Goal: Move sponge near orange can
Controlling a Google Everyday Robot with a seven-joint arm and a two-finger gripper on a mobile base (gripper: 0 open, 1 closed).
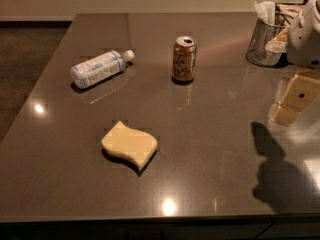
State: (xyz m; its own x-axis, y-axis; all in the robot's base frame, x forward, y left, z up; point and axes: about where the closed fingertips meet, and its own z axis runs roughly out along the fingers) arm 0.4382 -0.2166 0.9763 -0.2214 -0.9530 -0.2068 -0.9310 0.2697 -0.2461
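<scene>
The pale yellow sponge [129, 144] lies flat on the grey table [210, 149], front left of centre. The orange can [183, 59] stands upright further back, near the middle, well apart from the sponge. My gripper [292, 101] hangs above the table at the right edge of the view, with cream blocky fingers [286, 115] pointing down and left. It holds nothing and is far to the right of both the sponge and the can. Its shadow falls on the table below it.
A clear plastic bottle [100, 68] with a white cap lies on its side at the back left. A wire mesh cup [264, 39] holding napkins stands at the back right. The table's front edge runs along the bottom; floor shows at the left.
</scene>
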